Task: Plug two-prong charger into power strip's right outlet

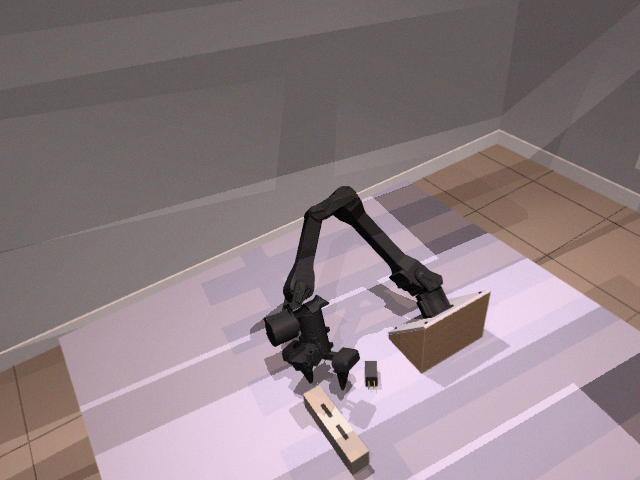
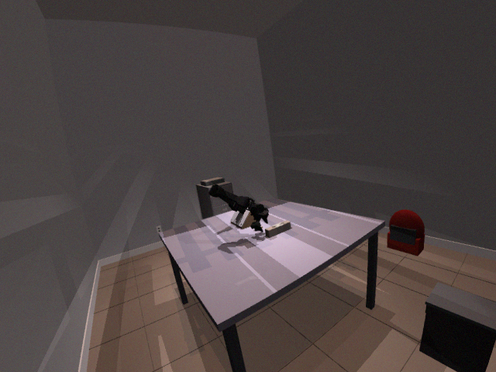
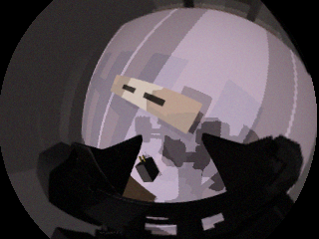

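We see the pincer [image 1: 326, 386] [image 2: 262, 225] [image 3: 173, 137] open and empty above the worktop [image 1: 170, 413] [image 2: 280, 256] [image 3: 234, 45]; the charger [image 1: 371, 373] [image 3: 148, 169] lies near the power strip [image 1: 336, 429] [image 2: 277, 229] [image 3: 157, 102], apart from it, its prongs [image 1: 371, 384] [image 3: 143, 159] bare.

No text, label, brand, number or sign is showing legibly in any of the three views. The power strip [image 1: 336, 428] [image 2: 277, 229] [image 3: 171, 107] is presenting only dark slots on its pale top, and the charger [image 1: 371, 372] [image 3: 148, 169] is bearing no readable marking on its visible dark faces.
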Controlling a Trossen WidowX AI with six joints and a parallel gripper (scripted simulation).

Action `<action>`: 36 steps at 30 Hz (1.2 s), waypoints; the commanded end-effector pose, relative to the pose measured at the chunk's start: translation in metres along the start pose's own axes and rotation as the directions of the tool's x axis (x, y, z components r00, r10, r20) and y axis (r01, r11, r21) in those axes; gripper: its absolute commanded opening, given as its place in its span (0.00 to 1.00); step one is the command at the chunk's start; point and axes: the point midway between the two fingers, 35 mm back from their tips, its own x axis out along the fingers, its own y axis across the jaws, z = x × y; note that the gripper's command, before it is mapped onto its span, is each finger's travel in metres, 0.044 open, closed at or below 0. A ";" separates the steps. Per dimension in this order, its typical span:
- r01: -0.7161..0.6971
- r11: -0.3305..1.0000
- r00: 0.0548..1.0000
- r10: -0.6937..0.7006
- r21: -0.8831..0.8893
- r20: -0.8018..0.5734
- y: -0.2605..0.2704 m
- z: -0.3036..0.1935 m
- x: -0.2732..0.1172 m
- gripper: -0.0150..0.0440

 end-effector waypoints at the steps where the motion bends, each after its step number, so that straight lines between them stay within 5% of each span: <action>1: 0.014 0.999 0.998 -0.016 -0.046 -0.054 0.016 -0.010 0.000 1.00; 20: 0.103 0.931 0.942 -0.204 -0.351 -0.266 0.070 -0.066 -0.008 1.00; 36: 0.149 0.858 0.893 -0.330 -0.492 -0.305 0.081 -0.090 -0.012 1.00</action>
